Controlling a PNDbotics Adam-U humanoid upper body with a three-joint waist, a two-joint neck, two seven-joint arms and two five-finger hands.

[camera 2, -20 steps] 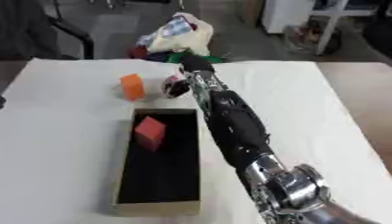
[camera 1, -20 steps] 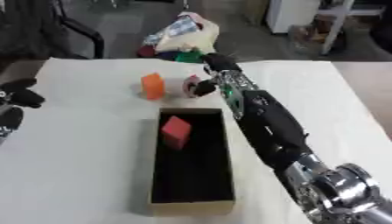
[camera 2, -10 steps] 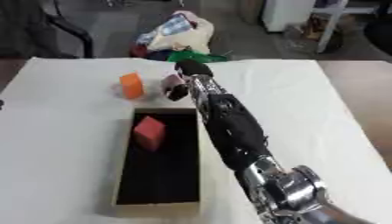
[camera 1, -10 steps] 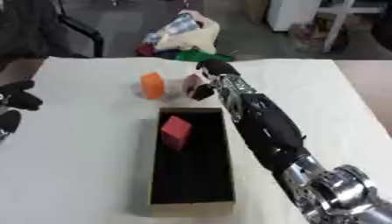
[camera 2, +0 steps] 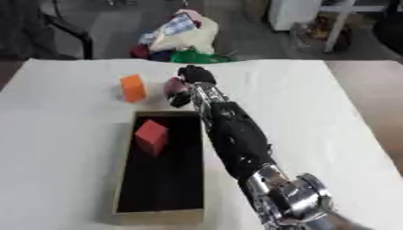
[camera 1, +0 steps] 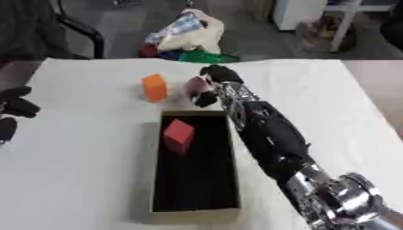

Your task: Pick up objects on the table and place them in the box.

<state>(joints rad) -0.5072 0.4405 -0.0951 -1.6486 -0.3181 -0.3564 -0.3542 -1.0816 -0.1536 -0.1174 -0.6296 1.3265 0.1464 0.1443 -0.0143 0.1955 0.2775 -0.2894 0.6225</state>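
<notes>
A long cardboard box (camera 1: 157, 177) with a dark inside lies on the white table, and a red block (camera 1: 178, 135) sits in its far end. An orange block (camera 1: 154, 87) stands on the table just beyond the box's far left corner. My right hand (camera 1: 212, 80) reaches over the box's far edge, fingers curled round a small pinkish object (camera 1: 194, 85) standing on the table. My left hand (camera 1: 13, 108) hovers at the left edge, apart from everything, fingers relaxed.
A heap of cloth and bags (camera 1: 183, 37) lies off the table's far edge. A dark chair (camera 1: 51, 28) stands at the back left, and white furniture legs (camera 1: 340, 20) at the back right. Bare table (camera 1: 338, 103) spreads right of my arm.
My right hand has come down slightly to the pinkish object. The left hand stays at the left edge.
</notes>
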